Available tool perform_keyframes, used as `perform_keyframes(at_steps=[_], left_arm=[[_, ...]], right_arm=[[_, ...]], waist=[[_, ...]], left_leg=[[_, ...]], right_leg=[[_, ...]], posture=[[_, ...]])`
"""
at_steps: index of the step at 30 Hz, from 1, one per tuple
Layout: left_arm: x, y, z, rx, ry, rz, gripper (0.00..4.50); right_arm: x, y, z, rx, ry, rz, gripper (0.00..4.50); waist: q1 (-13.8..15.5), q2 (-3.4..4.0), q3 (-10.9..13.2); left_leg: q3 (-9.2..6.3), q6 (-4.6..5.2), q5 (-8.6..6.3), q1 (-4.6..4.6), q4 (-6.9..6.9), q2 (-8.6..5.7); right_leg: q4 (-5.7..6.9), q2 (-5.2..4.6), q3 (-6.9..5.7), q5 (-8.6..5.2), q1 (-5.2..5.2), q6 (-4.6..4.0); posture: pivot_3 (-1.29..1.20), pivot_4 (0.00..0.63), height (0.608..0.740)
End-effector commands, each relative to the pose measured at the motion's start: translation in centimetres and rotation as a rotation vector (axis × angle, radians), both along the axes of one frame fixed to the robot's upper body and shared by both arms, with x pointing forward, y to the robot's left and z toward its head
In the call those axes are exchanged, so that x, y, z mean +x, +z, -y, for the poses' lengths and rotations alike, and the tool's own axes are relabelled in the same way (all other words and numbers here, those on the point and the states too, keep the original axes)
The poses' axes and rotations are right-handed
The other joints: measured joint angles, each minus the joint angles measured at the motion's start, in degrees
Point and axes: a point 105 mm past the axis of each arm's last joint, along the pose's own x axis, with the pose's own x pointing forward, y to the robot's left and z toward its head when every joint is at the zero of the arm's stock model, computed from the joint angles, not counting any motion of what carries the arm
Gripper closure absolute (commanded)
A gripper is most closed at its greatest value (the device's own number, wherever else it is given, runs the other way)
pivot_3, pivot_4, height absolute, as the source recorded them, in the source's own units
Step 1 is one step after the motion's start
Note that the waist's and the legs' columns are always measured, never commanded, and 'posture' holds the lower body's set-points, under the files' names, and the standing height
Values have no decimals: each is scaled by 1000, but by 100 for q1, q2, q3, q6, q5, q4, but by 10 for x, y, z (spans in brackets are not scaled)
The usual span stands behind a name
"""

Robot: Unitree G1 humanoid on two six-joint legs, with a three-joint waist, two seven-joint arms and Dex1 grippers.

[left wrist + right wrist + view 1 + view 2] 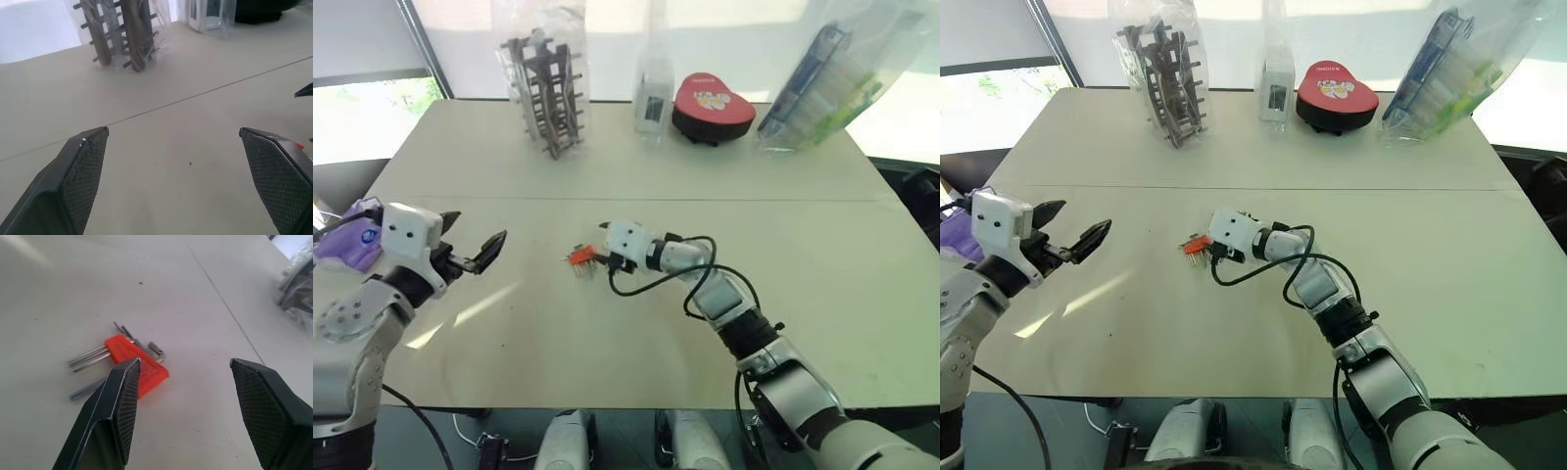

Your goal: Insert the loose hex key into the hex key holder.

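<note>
Right gripper [181, 382] hovers open-jawed just beside the hex key holder [137, 363].

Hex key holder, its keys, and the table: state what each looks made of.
Hex key holder: probably moulded plastic, going by its uniform bright orange-red and soft sheen.
Keys sticking out of it: likely steel, thin, grey, faintly glinting.
Table: smooth matte off-white surface, perhaps laminate; the base material cannot be told.

Head eyes overlook the table [636, 176] (wrist views skim it).
</note>
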Motion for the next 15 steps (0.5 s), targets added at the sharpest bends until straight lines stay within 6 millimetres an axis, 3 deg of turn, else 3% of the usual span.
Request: perform_keyframes(at_steps=[1, 15], left_arm=[[1, 8, 4, 14, -16, 41, 41], [1, 10, 4, 14, -23, 43, 41]], right_arm=[[4, 16, 1, 29, -8, 50, 1483], [1, -13, 0, -77, 14, 66, 1483]], waist=[[-9, 0, 0], [-13, 0, 0]], left_leg=[[0, 0, 0, 0, 0, 0], [1, 0, 0, 0, 0, 0]], right_leg=[[0, 0, 0, 0, 0, 0], [0, 0, 0, 0, -1, 0]], posture=[[0, 150, 740], [0, 150, 740]])
